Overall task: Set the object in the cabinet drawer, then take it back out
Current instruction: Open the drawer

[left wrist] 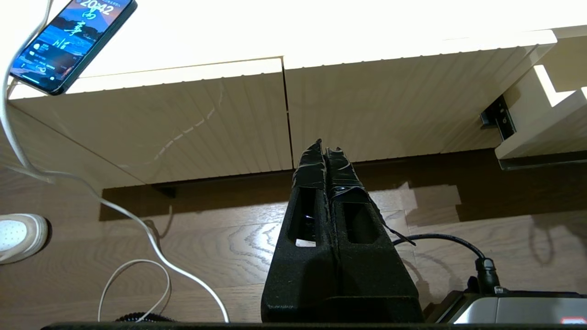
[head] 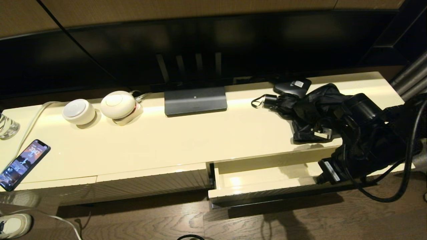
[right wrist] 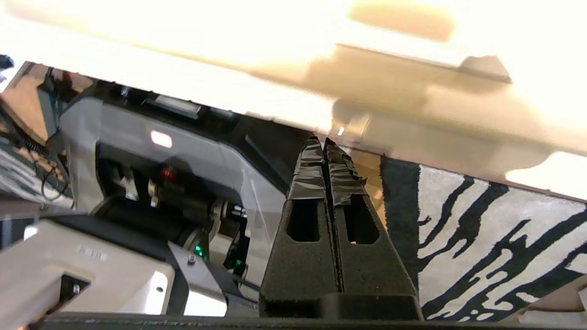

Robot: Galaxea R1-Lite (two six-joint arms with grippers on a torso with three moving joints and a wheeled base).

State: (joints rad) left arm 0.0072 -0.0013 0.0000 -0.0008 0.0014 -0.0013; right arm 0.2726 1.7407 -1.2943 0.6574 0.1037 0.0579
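We see the umbrella (head: 310, 110) lying on the tabletop (head: 186, 140) just behind the open drawer (head: 263, 181), likely so it can drop straight in. Its long axis runs along the cabinet, handle toward our left. Right end effector (right wrist: 326, 143) closed, empty, by the drawer; left end effector (left wrist: 324, 149) closed, parked low.

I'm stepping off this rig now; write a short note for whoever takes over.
Left gripper: shut, empty, parked low before the closed ribbed fronts.
Right gripper: shut, empty, by the cabinet's right end.
Umbrella: lying on the cabinet top, above the drawer.
Drawer: pulled open, nothing visible inside.
Done: drawer opened.
Left: whether the umbrella has already been in and out is not visible.
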